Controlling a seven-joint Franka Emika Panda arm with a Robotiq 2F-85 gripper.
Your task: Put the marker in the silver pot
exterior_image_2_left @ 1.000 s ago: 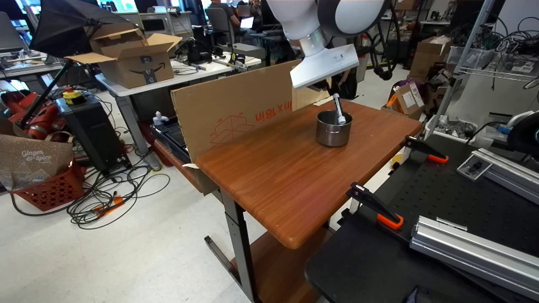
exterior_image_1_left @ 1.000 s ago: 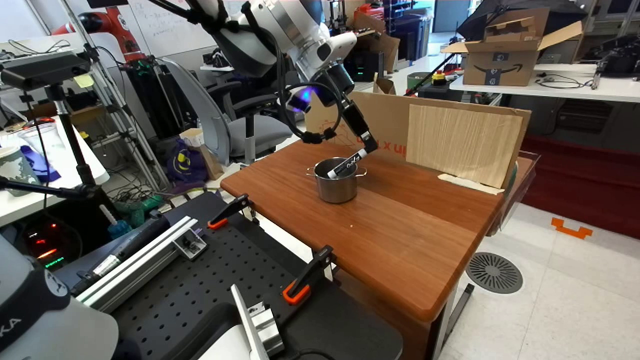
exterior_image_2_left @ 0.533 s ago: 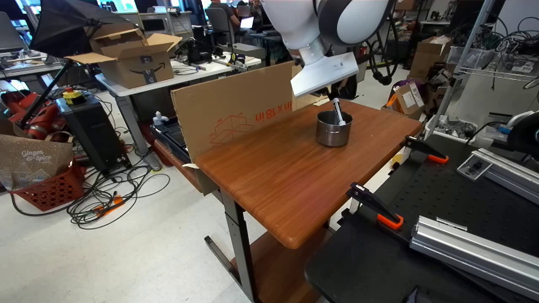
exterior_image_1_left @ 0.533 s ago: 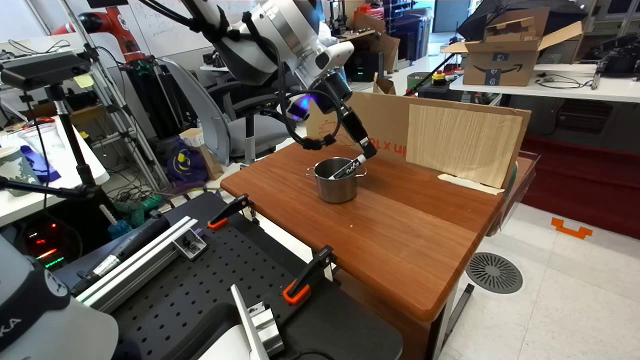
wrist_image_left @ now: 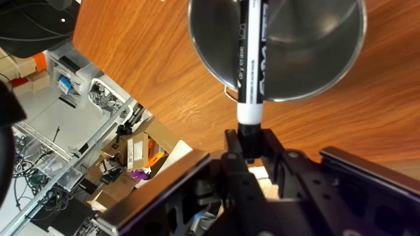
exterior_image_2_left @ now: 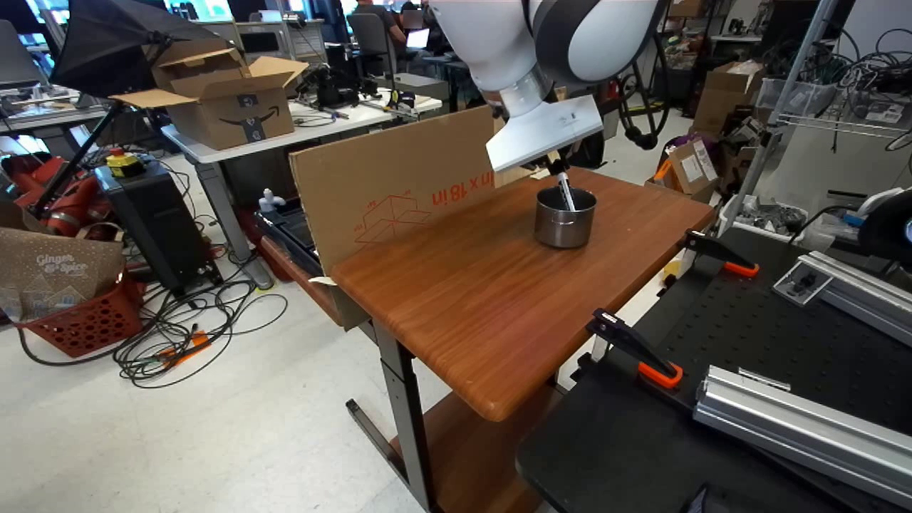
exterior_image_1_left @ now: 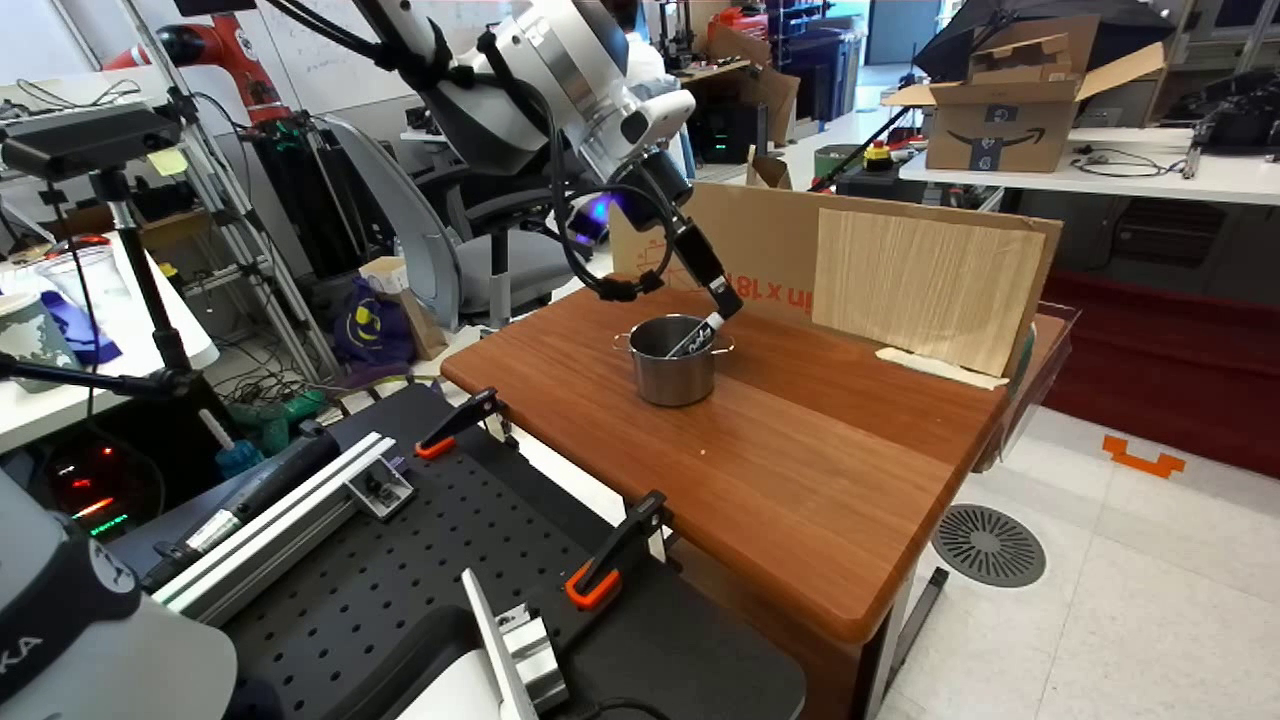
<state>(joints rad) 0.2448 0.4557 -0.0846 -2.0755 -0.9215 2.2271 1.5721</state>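
Observation:
The marker is black and white with a black end. It slants down into the silver pot in an exterior view (exterior_image_1_left: 697,338), in an exterior view (exterior_image_2_left: 565,192) and in the wrist view (wrist_image_left: 252,59). The silver pot, round and shiny with thin wire handles, stands upright on the wooden table in both exterior views (exterior_image_1_left: 675,382) (exterior_image_2_left: 563,231); its dark inside shows in the wrist view (wrist_image_left: 305,62). My gripper (wrist_image_left: 250,141) is shut on the marker's black end, just outside and above the pot's rim, also in both exterior views (exterior_image_1_left: 727,297) (exterior_image_2_left: 557,167). The marker's lower tip is inside the pot; whether it touches bottom is unclear.
The wooden table (exterior_image_1_left: 800,480) carries the pot. A cardboard panel (exterior_image_2_left: 399,192) stands along its far edge, with a light wood-grain sheet (exterior_image_1_left: 925,285) on it. Black clamps with orange ends (exterior_image_1_left: 625,545) sit at the near edge, beside a black perforated bench (exterior_image_1_left: 450,560).
My gripper has moved down, and to the left in both exterior views, still holding the marker. The marker's lower end sits deeper in the pot. The pot has not moved.

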